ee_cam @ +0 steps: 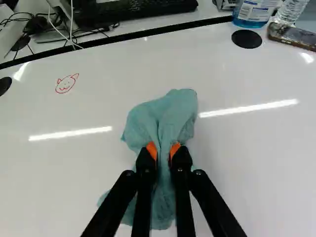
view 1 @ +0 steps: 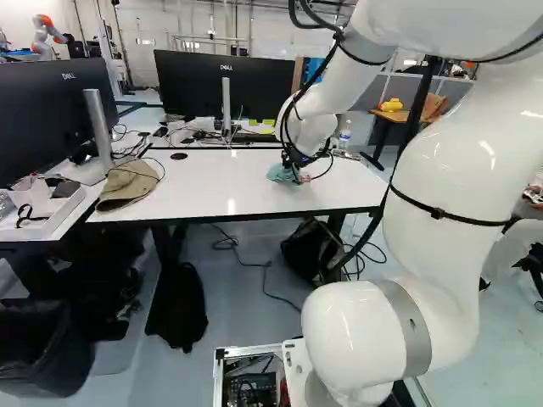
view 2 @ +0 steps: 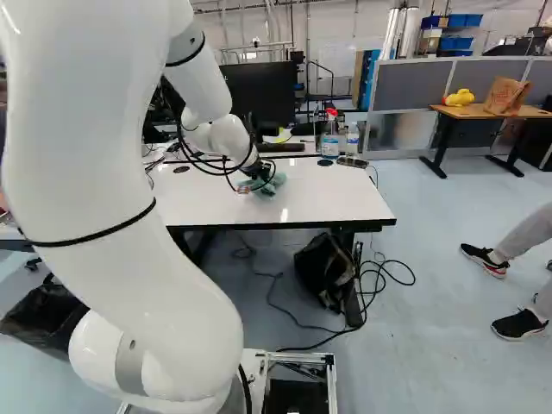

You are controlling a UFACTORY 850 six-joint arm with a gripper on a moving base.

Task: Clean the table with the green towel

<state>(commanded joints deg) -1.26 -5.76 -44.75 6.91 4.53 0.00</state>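
As your nearly closed gripper [view 2: 257, 176] pinches the green towel [ee_cam: 165, 113], cloth spreads toward the gripper's twelve and seven o'clock.

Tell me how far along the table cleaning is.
Picking up the green towel looks done: the hand is shut on it. Wiping seems under way, with the towel bunched on the white table. Remaining: the red doodle ahead of the hand; how much else has been wiped I cannot tell.

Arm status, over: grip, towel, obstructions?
Gripper shut on green towel. Towel bunched on white tabletop. Red doodle unwiped, ahead of fingers; spray bottle near far edge.
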